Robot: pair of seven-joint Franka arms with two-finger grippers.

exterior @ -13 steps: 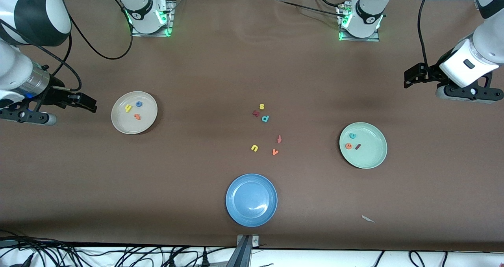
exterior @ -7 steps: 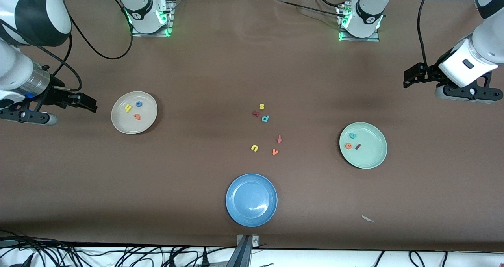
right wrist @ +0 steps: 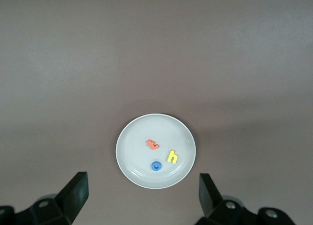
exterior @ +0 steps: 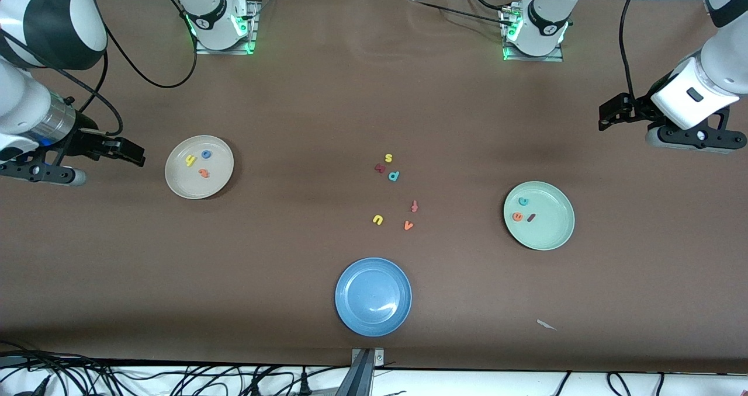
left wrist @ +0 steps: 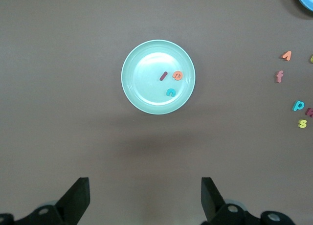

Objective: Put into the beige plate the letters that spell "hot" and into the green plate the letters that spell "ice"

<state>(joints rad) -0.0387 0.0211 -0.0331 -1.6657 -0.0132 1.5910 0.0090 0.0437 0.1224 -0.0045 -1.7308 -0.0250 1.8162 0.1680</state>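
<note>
Front view: right gripper [exterior: 131,152] and left gripper [exterior: 610,115] hover wide open, empty, at the table's ends; yellow h [exterior: 190,160], blue o [exterior: 205,154], orange t [exterior: 203,173] lie in the beige plate [exterior: 181,186]; dark red i [exterior: 531,217], teal c [exterior: 523,201], orange e [exterior: 517,216] in the green plate [exterior: 552,235].

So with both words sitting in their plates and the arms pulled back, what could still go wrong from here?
Little, probably.
1. The left gripper and right gripper hang open, empty; a needless extra reach could scatter the sorted letters.
2. The orange t lies in the beige plate, and the teal c, orange e and dark red i in the green plate, all loose, so a bumped plate might spill them.
</note>
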